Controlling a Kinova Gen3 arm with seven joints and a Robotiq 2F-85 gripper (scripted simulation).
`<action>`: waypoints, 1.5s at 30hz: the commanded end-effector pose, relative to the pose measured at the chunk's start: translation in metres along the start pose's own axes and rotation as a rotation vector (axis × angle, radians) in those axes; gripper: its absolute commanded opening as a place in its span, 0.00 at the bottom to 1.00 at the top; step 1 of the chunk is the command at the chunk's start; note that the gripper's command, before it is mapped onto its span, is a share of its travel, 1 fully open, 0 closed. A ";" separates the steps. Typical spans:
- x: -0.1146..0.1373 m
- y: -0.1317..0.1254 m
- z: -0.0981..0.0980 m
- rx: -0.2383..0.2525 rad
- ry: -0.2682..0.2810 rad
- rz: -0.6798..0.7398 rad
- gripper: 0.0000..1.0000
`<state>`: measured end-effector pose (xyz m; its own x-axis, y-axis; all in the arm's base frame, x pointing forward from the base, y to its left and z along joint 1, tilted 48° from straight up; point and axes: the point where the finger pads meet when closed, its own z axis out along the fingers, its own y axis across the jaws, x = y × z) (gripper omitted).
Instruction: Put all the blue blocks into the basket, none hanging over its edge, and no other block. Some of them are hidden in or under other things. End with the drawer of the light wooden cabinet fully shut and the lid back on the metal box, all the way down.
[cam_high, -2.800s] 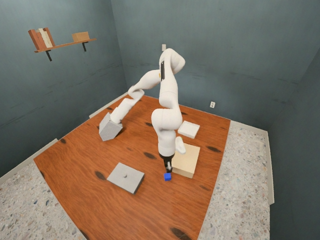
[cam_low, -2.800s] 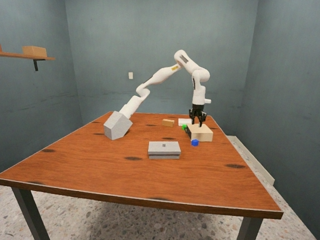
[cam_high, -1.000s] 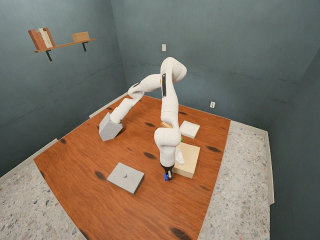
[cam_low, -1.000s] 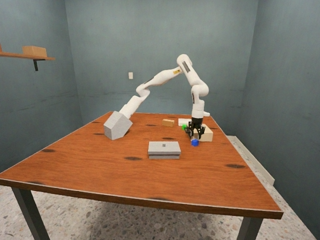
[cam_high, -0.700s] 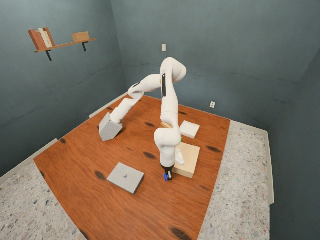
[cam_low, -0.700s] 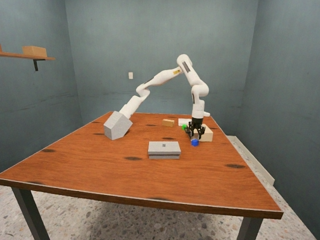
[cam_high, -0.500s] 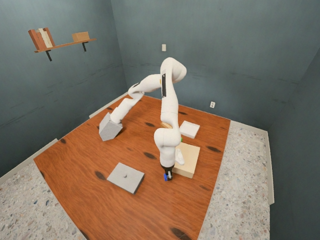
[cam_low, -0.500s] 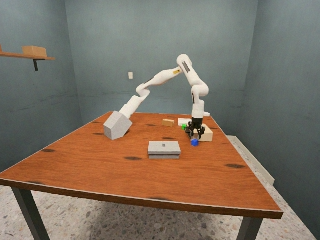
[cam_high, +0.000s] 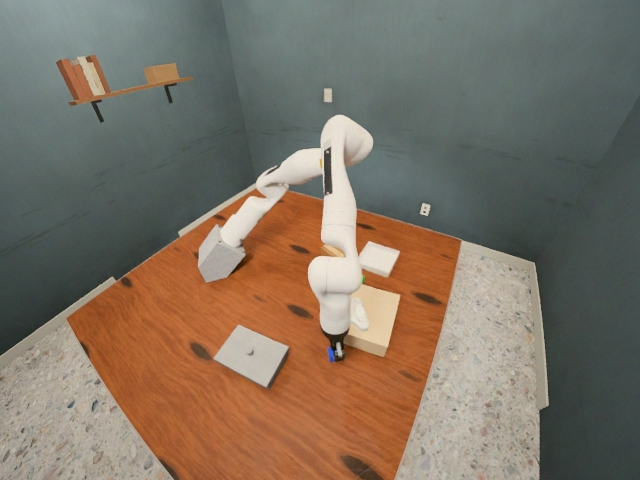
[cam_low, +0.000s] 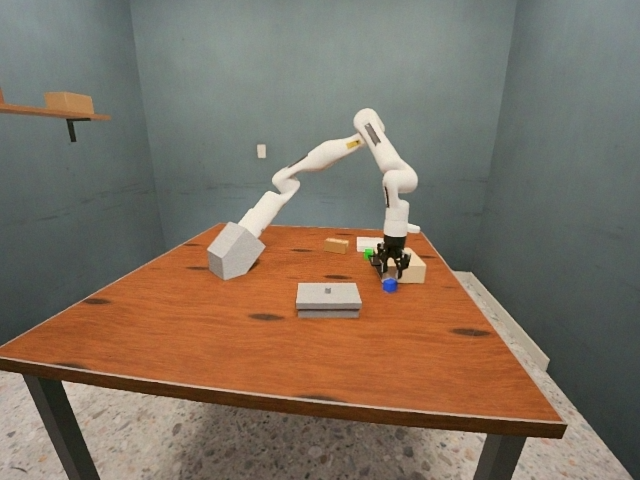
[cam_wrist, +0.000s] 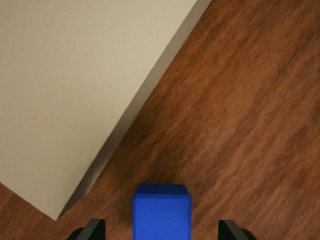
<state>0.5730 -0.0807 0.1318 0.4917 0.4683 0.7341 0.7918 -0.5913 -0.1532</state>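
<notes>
- Near the left-hand near corner of the pale cabinet (cam_high: 379, 315) (cam_low: 414, 269) (cam_wrist: 75, 85), the blue block (cam_high: 331, 354) (cam_low: 389, 285) (cam_wrist: 162, 217) sits on the table (cam_high: 170, 330) (cam_low: 217, 351) (cam_wrist: 250, 110).
- My gripper (cam_high: 337, 353) (cam_low: 391, 276) (cam_wrist: 162, 232) is partly open, gripping nothing.
- I'd centre both fingers, close squarely, then lift straight, avoiding the cabinet.

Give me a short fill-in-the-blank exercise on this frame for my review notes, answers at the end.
1. The block below the gripper is coloured ____.
2. The gripper's two fingers stand ____, with a gap on each side of that block.
3. The small block behind the cabinet is coloured ____.
4. The metal box is covered by its ____.

Missing words: blue; apart; green; lid.
</notes>
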 end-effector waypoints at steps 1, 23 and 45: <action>0.001 0.002 0.000 -0.004 0.002 -0.005 0.69; 0.001 0.001 0.004 -0.003 0.002 -0.004 0.69; -0.001 0.001 0.030 0.000 0.001 -0.001 0.69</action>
<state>0.5814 -0.0668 0.1149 0.4932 0.4703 0.7318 0.7912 -0.5922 -0.1527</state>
